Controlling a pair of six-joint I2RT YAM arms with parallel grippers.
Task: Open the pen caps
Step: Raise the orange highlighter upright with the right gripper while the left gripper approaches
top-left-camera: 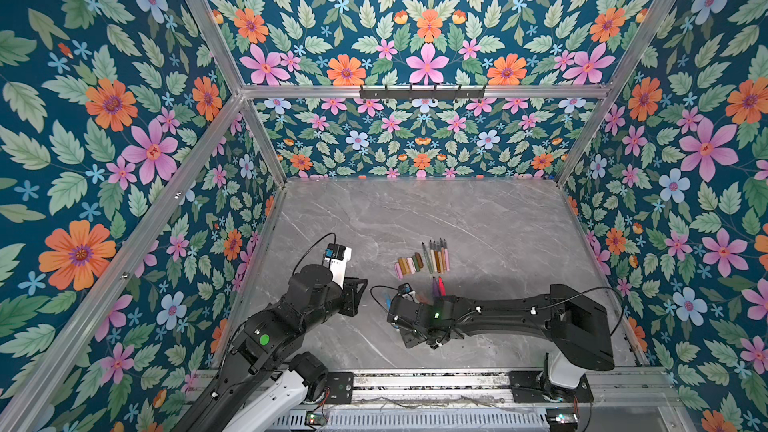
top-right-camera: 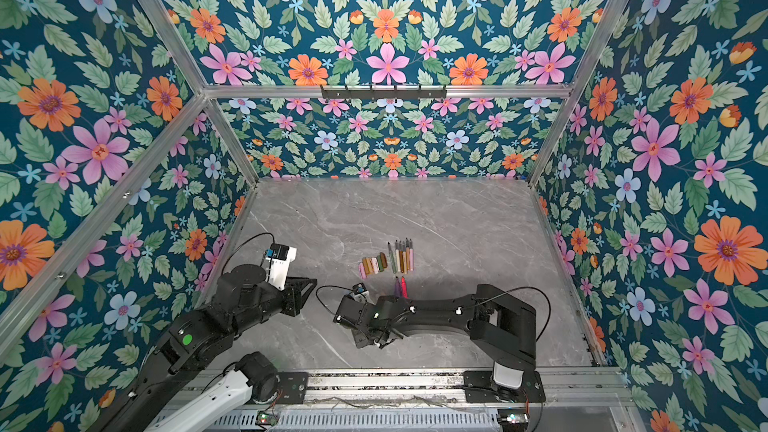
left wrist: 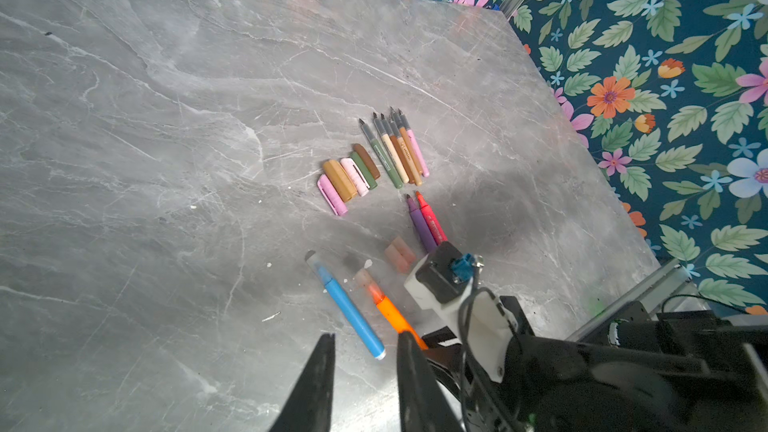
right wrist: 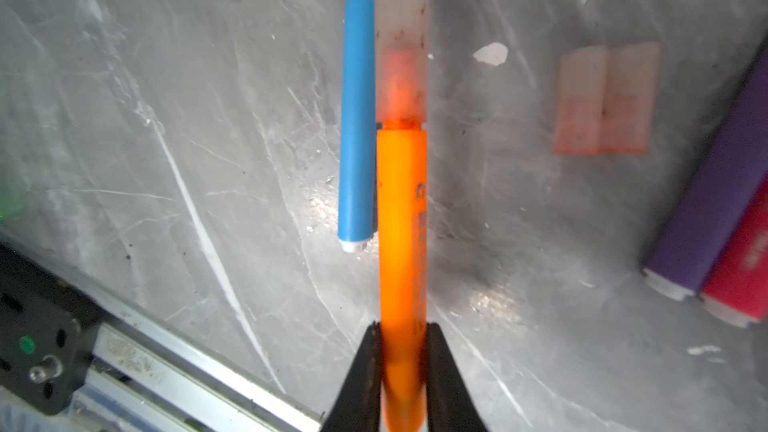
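Pen caps [top-left-camera: 409,264] lie pulled off in a row mid grey bench [top-left-camera: 498,218] in both top views, flower walls [top-left-camera: 104,118] all round. Left wrist view: left gripper [left wrist: 365,347] fingers apart, empty; blue pen [left wrist: 353,313] capped. Right wrist view: right gripper [right wrist: 403,328] pinches the capped orange pen [right wrist: 402,222]. Two to go, I think.

Grey marble tabletop [top-left-camera: 457,218]; floral walls [top-left-camera: 428,14]; black rail [top-left-camera: 422,91], perhaps hooked.

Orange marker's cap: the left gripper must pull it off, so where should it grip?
Probably mid-length on the translucent cap, across its round sides, coming from its free end: the right gripper clamps the orange marker by its tail.
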